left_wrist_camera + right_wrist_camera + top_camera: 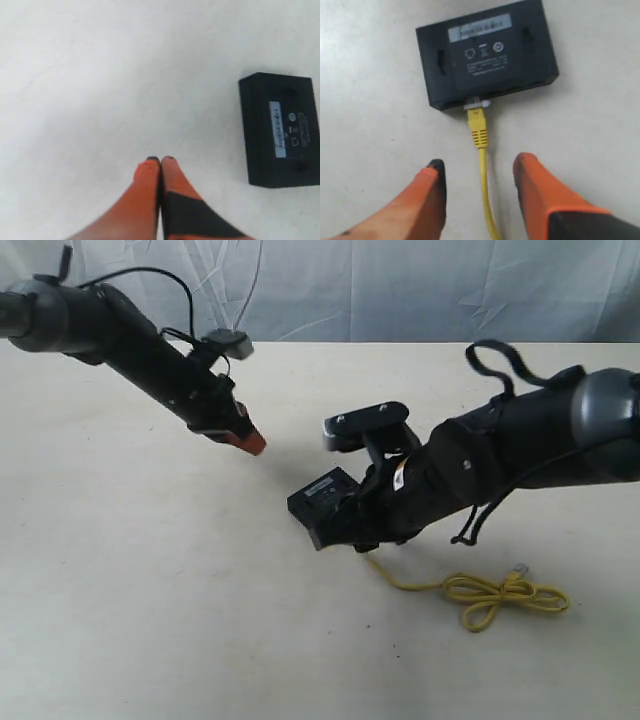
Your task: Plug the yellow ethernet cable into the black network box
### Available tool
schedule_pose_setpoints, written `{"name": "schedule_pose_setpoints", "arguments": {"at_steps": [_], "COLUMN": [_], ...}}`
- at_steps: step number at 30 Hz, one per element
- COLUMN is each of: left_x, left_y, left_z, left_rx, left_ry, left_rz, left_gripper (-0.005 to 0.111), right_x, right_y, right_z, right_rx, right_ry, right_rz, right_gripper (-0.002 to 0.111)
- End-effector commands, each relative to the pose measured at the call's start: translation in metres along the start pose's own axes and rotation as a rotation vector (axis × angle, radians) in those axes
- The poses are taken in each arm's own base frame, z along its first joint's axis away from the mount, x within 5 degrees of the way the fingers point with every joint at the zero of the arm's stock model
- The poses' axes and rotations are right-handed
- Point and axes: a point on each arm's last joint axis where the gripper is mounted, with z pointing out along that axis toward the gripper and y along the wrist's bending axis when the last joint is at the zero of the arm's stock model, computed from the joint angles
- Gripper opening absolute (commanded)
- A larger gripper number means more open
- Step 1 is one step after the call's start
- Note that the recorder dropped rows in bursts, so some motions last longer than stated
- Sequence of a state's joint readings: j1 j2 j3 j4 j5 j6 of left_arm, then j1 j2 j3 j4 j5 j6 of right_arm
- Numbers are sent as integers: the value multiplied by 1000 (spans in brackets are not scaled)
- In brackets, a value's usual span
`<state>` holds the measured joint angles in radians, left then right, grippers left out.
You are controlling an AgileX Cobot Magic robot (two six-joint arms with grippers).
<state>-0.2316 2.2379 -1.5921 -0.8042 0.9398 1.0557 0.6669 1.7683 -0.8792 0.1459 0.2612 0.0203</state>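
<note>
The cable (481,150) runs straight across the counter (150,590) to the box (485,55). Its front plug (477,105) touches the box's near side wall at a port. How deep the plug sits cannot be told. Behind the plug, the yellow boot and cord pass between the two orange fingers of the right hand (481,162). That hand is about half open, and neither finger touches the cord.

In the exterior view the rest of the cable trails away from the right arm and bunches into a knotted loop (500,595). Its free end (519,568) lies just beside the loop.

The box lies flat on the counter, with a pale label (480,27) along the far edge of its top face. The right arm hides part of the box in the exterior view.

The left hand (160,160) is well apart from the box. Its orange fingers are pressed together with nothing between them, and it is above bare counter.

A white cloth (400,290) hangs behind the counter.
</note>
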Motion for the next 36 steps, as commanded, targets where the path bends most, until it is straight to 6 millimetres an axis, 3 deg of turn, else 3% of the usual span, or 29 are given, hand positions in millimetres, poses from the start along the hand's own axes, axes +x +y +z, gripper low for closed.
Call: {"name": "schedule_pose_setpoints", "arguments": {"at_steps": [1, 4, 8, 14, 19, 25, 30, 36], "left_x": [-9, -6, 7, 56, 109, 161, 179, 187], "left_y": [-8, -22, -56, -118, -166, -207, -228, -243], "left_z": [-68, -104, -146, -195, -218, -228, -238, -249], "left_rx": [-184, -341, -453, -598, -687, -727, -747, -771], "left_ry": [-5, -27, -127, -307, -443, -561, -643, -719], "left_rz": [-115, -150, -176, -139, -83, -30, 14, 52], "left_gripper": [0, 0, 0, 0, 0, 0, 0, 0], "right_x": [-8, -9, -5, 10, 37, 75, 97, 107], "right_y": [-19, -42, -73, -99, -91, -75, -65, -57], "right_z": [-36, -58, -85, -140, -180, -209, -226, -246], "right_rx": [-3, 16, 52, 135, 201, 222, 219, 216], "right_ry": [-18, -8, -9, -72, -199, -421, -460, -571], "right_rz": [133, 225, 333, 373, 302, 271, 260, 247], "right_gripper": [24, 0, 0, 0, 0, 0, 0, 0]}}
